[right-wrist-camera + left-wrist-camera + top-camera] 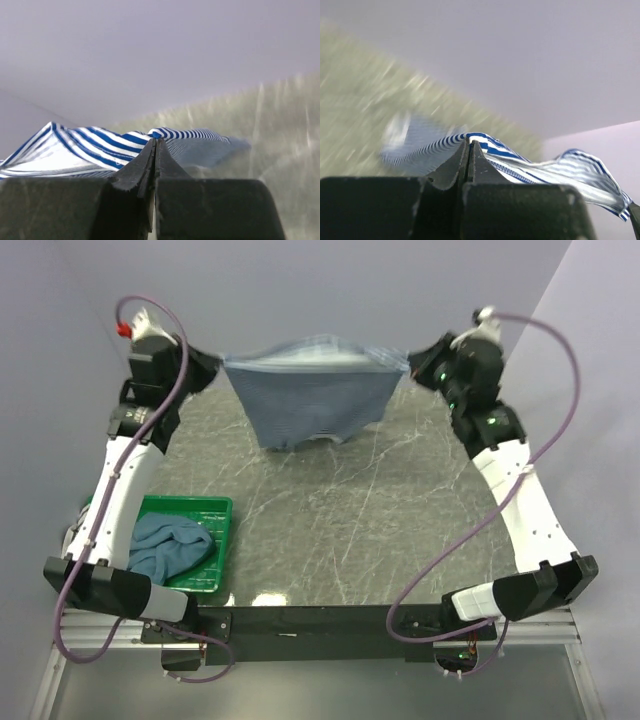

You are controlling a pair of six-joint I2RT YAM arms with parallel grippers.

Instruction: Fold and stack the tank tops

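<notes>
Both clamped tight: left claw (pixel 216 367), right claw (pixel 412 367) pinch fine-striped tank top (pixel 315 400), stretched mid-air over far tabletop (pixel 380 530). Soft, light, droopy; best gripped at upper corners.

We see soft, thin cloth in the striped tank top (pixel 315 400) at twelve o'clock, over a glossy stone-look table (pixel 350 530). The eight-o'clock basket (pixel 190 505) looks like smooth plastic.

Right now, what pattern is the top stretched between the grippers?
The top has fine navy-and-white stripes, clearest in the right wrist view.
</notes>
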